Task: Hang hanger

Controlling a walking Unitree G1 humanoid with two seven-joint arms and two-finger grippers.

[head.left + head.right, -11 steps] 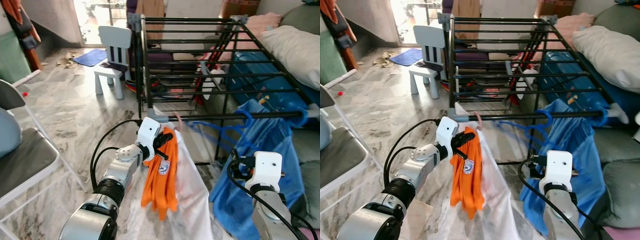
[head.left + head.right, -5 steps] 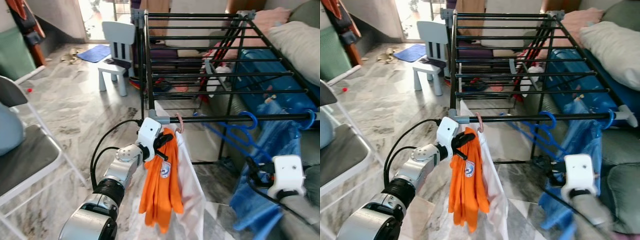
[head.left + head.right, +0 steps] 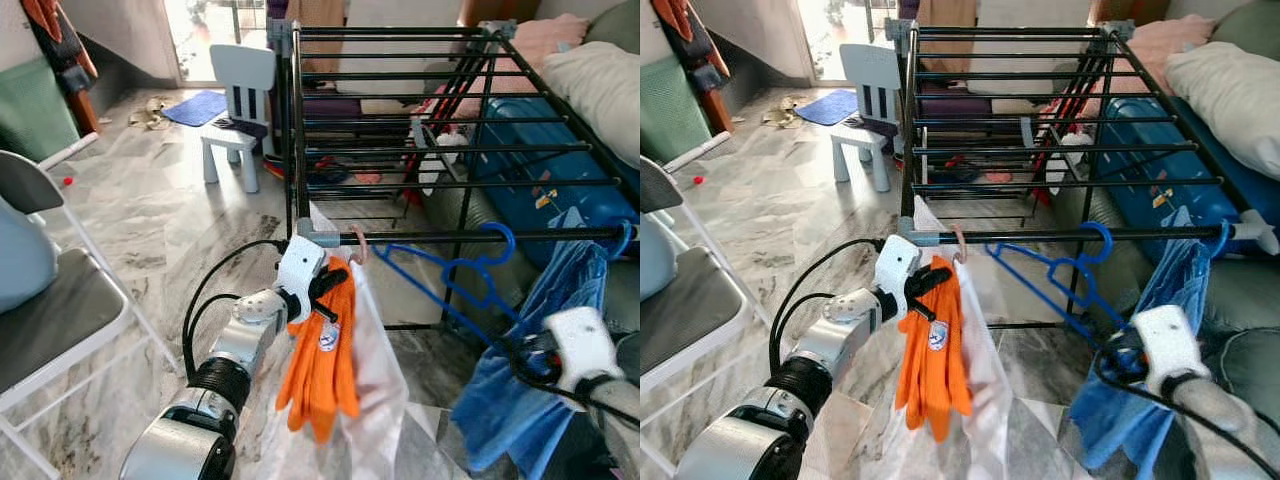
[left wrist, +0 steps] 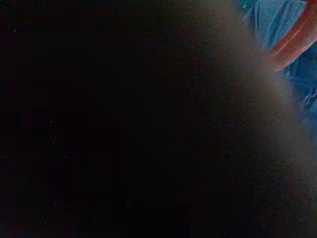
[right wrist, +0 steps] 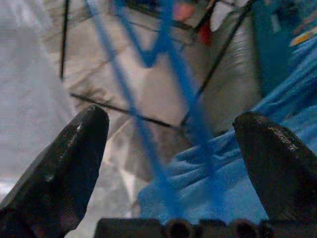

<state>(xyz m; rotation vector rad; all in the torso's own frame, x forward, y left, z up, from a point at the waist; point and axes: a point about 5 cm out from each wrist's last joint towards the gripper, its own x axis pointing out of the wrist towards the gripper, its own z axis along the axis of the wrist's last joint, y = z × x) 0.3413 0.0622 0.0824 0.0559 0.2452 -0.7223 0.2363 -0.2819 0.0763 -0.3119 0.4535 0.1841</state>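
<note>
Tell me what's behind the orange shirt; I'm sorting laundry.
A white garment hangs right behind the orange shirt, which the left gripper holds. Their hanger's pink hook shows; the rest is covered.

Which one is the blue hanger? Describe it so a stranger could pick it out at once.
Start at the black drying rack in the middle of the room and find its nearest rail. The blue hanger hooks over that rail, right of the orange garment and left of the blue cloth. It is the only bare hanger there, a thin blue frame tilted down toward the cloth.
</note>
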